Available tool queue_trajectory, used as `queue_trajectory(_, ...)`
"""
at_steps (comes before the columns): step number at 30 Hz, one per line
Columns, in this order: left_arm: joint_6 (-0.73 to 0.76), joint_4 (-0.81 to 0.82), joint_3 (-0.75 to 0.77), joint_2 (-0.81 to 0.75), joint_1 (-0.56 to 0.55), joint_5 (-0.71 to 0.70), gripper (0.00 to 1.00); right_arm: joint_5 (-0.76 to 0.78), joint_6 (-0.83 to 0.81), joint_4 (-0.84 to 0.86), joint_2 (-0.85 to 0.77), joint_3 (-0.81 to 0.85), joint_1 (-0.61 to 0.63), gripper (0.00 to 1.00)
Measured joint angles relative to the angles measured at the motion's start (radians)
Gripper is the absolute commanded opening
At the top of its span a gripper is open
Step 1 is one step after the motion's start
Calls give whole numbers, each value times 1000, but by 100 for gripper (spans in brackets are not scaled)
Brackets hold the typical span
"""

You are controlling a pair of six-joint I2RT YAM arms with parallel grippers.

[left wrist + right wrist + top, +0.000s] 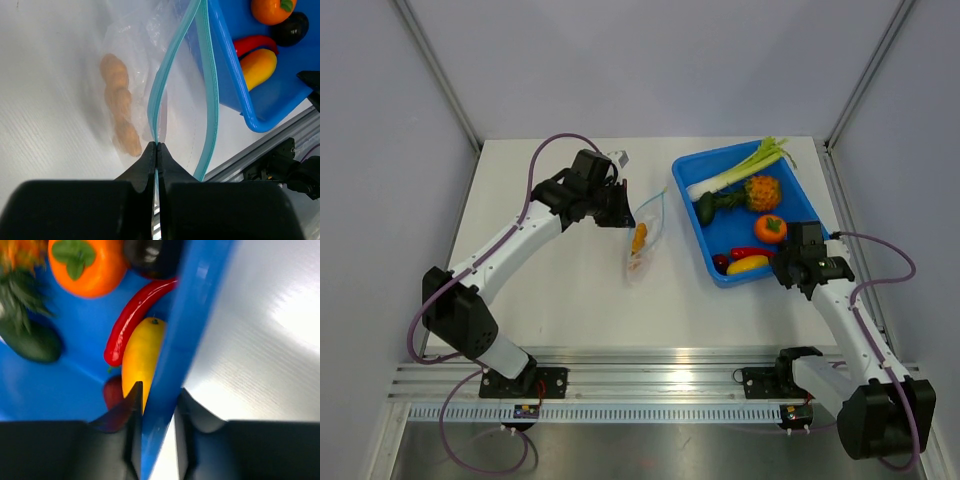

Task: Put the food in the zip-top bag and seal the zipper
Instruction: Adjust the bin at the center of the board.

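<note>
My left hand (156,146) pinches the limp, slippery zip-top bag (145,60) by its zipper (161,85), while my right hand (157,395) straddles the tray wall (195,315), closing, beside the yellow piece (140,352).

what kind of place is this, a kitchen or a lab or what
Most likely a robot lab test cell, not a kitchen: a bare white table walled by plain panels, arms bolted to an aluminium rail, and toy food in a blue tray.

Overhead view looks down; both close wrist views share the blue tray (705,245).
</note>
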Motion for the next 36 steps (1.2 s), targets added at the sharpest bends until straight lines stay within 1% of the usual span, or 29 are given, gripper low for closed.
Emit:
queue_trajectory(3, 1, 1, 0, 0, 0, 3, 0, 31, 37, -5, -22, 13, -21, 0)
queue_trajectory(9, 1, 1, 0, 0, 0, 7, 0, 29, 9, -81, -37, 97, -8, 0)
queue_trajectory(13, 1, 4, 0, 0, 0, 8, 0, 42, -23, -159, -21, 189, -8, 0)
queue_trajectory(17, 1, 8, 0, 0, 0, 8, 0, 81, -94, -259, 70, 353, -8, 0)
queue_trajectory(22, 2, 11, -1, 0, 0, 8, 0, 155, -231, -406, 253, 630, -8, 0)
queue_trajectory(26, 2, 16, -10, 0, 0, 7, 0, 192, -336, -504, 362, 801, -8, 0)
queue_trajectory(32, 2, 17, -24, 0, 0, 8, 0, 213, -444, -599, 447, 1009, -8, 0)
queue_trajectory(36, 2, 17, -29, 0, 0, 8, 0, 219, -475, -622, 455, 1040, -8, 0)
